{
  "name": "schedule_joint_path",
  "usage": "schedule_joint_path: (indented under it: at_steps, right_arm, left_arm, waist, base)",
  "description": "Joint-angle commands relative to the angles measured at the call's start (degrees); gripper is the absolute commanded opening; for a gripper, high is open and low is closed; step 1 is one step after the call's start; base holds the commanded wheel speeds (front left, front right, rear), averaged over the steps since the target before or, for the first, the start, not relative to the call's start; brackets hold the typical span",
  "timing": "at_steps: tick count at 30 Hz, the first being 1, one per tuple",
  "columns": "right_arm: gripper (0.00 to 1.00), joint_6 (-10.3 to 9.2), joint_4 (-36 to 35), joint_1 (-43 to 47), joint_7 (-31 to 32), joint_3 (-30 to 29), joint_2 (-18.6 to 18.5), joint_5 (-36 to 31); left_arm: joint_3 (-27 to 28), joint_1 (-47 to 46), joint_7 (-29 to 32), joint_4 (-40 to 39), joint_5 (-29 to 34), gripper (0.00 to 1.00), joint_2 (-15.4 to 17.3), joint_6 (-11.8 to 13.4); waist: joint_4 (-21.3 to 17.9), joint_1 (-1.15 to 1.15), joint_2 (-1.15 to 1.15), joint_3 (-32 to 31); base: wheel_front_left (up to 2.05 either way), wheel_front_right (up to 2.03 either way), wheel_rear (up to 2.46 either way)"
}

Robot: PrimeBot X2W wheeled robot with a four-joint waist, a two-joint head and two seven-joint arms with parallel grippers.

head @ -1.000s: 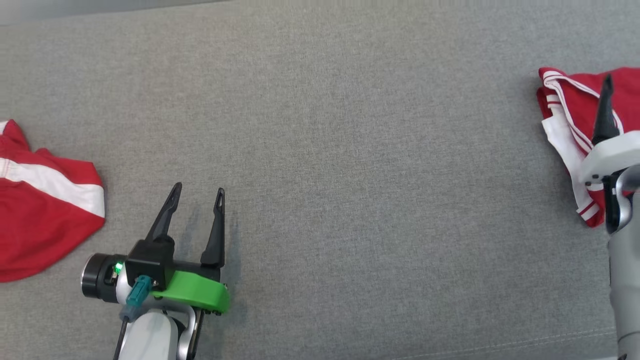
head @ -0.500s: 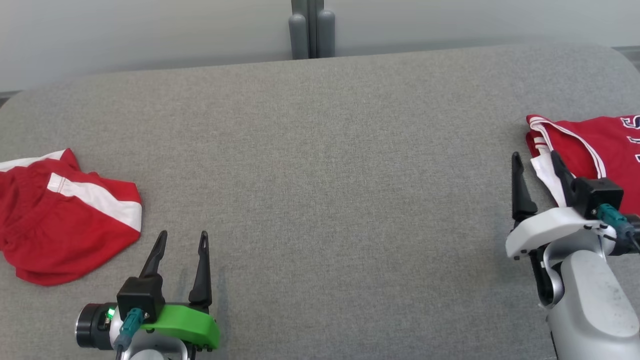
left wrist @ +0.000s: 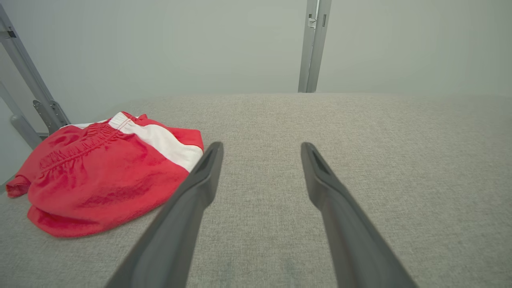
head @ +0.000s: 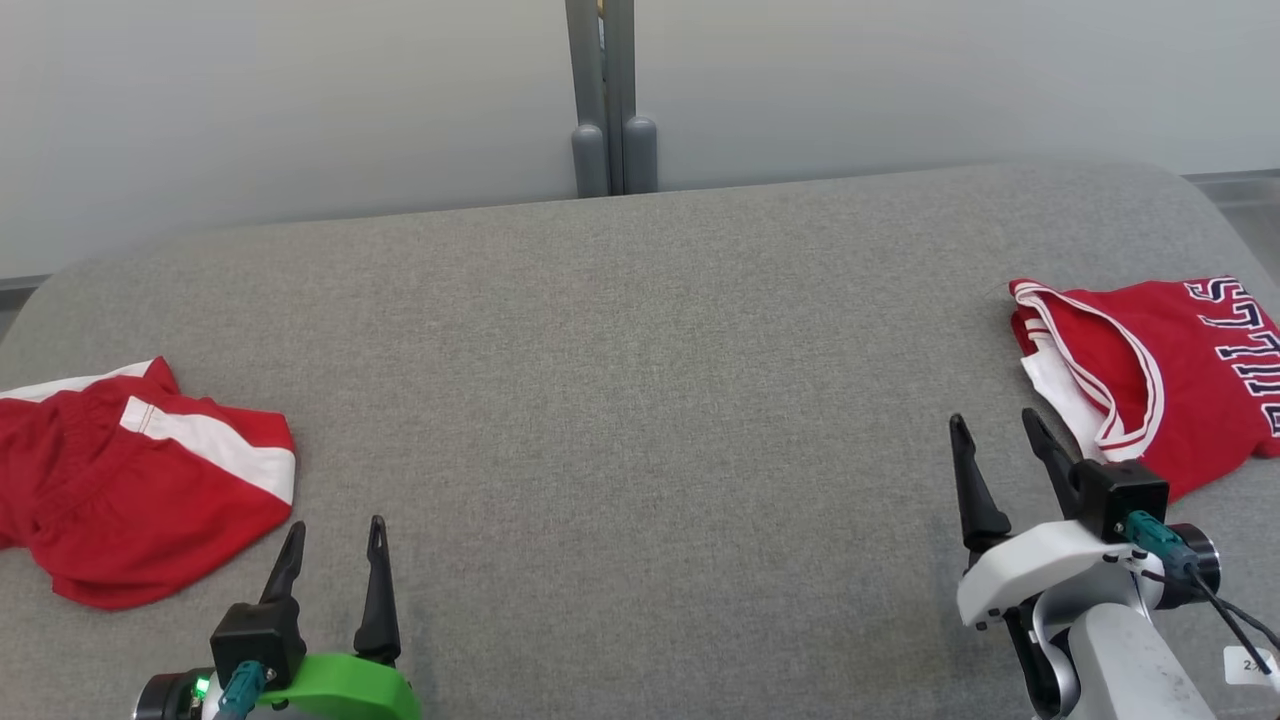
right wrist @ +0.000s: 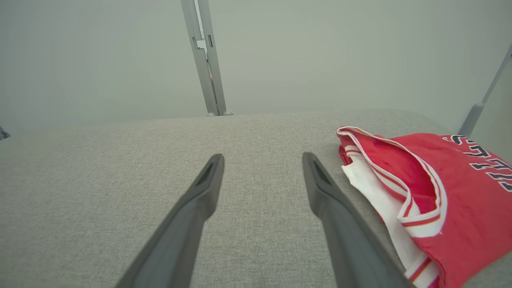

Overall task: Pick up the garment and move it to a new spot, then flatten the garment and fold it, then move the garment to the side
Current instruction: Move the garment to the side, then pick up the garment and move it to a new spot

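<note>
Plainly left gripper [head: 336,528], right gripper [head: 994,418] jaws apart, empty; shorts [head: 130,500] left, jersey [head: 1180,380] right.

Head cam: high, looks forward and down over grey cushion [head: 640,400]; pale wall [head: 300,90] and grey post [head: 603,100] along top. left gripper [head: 336,525] at lower left, right gripper [head: 994,418] at lower right.
Left wrist cam: low, near cushion, faces wall along own fingers [left wrist: 206,172]; shares red shorts [left wrist: 104,176] and post with head cam.
Right wrist cam: same low pose, same wall ahead; shares red jersey [right wrist: 448,184] and post with head cam.
Wrist cams overlap on post and mid cushion.
</note>
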Motion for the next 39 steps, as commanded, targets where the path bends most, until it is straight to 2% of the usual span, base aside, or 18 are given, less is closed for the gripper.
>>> schedule_joint_path:
  at_steps: [1,10,16,21,29,30,32,39]
  right_arm:
    - [1.0,-0.09,-0.31,0.54,-0.01,0.06,-0.15,0.17]
    - [1.0,-0.09,0.0,1.53,-0.01,0.05,0.14,0.55]
    - [1.0,-0.09,0.29,1.73,-0.01,0.93,0.17,0.38]
    - [1.0,-0.08,0.88,1.5,-0.01,2.56,0.23,1.43]
    - [1.0,-0.08,1.45,0.87,-0.01,5.95,0.23,2.25]
    - [1.0,-0.08,1.45,0.87,-0.01,5.95,0.23,2.25]
    - [1.0,-0.09,1.4,0.45,-0.01,6.97,0.2,2.12]
    - [1.0,-0.09,1.89,-0.43,-0.01,9.31,0.05,2.61]
  left_arm:
    - [0.29,1.03,0.04,0.16,-0.11,1.0,0.09,0.26]
    - [0.43,1.49,0.04,0.06,0.02,1.0,0.09,-0.07]
    - [0.24,0.52,0.04,0.45,-0.29,1.0,0.1,-0.31]
    - [0.93,0.33,0.05,0.62,-0.52,1.0,0.13,0.05]
    - [3.25,1.53,0.04,1.05,-0.51,1.0,0.11,0.55]
    - [3.25,1.53,0.04,1.05,-0.51,1.0,0.11,0.55]
    - [3.92,1.61,0.04,1.22,-1.1,1.0,0.09,0.77]
    - [4.55,2.28,0.05,1.67,-2.04,1.0,0.11,1.21]
  waist:
    - [-0.17,0.01,0.0,-0.3]
    - [0.45,0.01,0.0,-0.5]
    - [3.04,0.01,0.0,0.06]
    - [7.98,0.01,0.0,0.55]
    - [18.61,0.01,0.0,1.45]
    - [18.61,0.01,0.0,1.45]
    - [22.35,0.01,0.0,1.86]
    - [28.52,0.01,0.0,2.14]
  base:
    - [0.0,0.0,0.0]
    - [0.0,0.0,0.0]
    - [0.0,0.0,0.0]
    - [0.0,0.0,0.0]
    - [0.0,0.0,0.0]
    - [0.0,0.0,0.0]
    - [0.0,0.0,0.0]
    - [0.0,0.0,0.0]
